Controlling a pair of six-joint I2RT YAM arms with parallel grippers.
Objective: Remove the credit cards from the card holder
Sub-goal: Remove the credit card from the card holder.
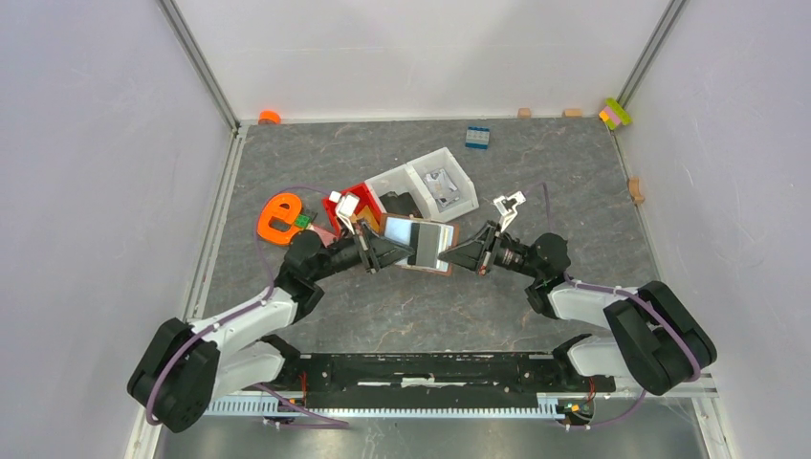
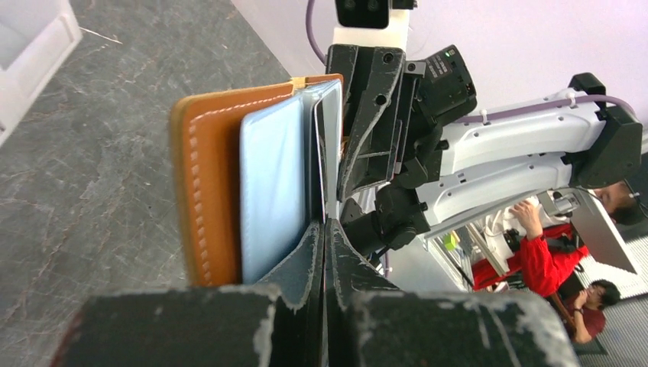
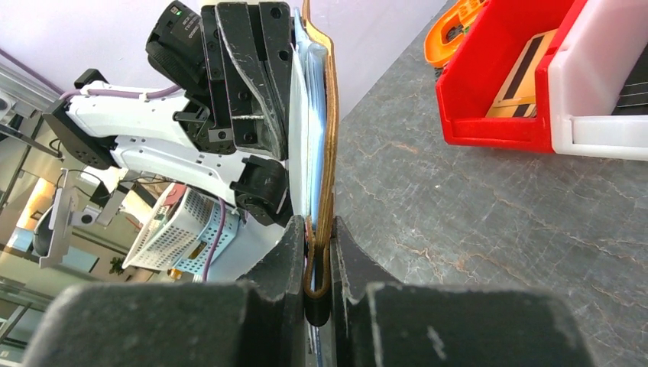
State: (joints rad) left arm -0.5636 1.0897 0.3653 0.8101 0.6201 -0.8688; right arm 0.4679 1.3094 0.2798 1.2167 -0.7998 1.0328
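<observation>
**Count of Items on the Table**

Grippers, two: left gripper [image 2: 324, 229], right gripper [image 3: 317, 229]; card holder [image 2: 206, 191], one; cards showing in it, three: pale blue card [image 2: 275, 191], black card, silvery card [image 2: 330, 130]; red bin [image 1: 361, 196], one; white bins [image 1: 392, 178], two; large orange object [image 1: 279, 218], one; blue block [image 1: 477, 136], one; tan blocks [image 1: 524, 113], three.

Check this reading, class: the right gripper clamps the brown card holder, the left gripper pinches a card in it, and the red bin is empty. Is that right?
No. The red bin is not empty: the right wrist view shows a flat tan card with dark stripes lying in it. The right gripper does clamp the card holder, and the left gripper pinches its black card.
</observation>
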